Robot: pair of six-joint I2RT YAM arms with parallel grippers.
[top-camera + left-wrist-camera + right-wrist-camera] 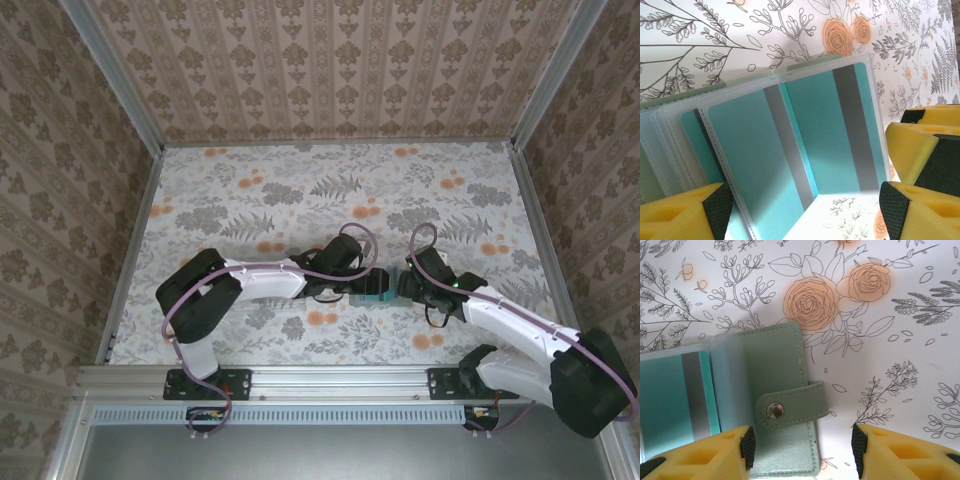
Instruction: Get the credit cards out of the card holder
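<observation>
Floral table (250, 200) carrying card holder (775, 370) just off centre toward 5 o'clock, lying open. Inside, credit cards (755, 165) sitting in clear sleeves (670, 135), seeming thin, stiff, slippery; pinching card edge at sleeve mouth probably best. Hanging released, empty: left hand (805, 207), right hand (802, 445).

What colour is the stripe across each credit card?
Silver-grey stripe on teal credit cards; clearest in the left wrist view.

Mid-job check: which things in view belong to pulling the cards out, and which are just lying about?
Belongs to the job:
- card holder, open
- teal credit cards, in its clear sleeves
- left gripper and right gripper, both open at the holder

Just there:
- floral table cover
- patterned walls
</observation>
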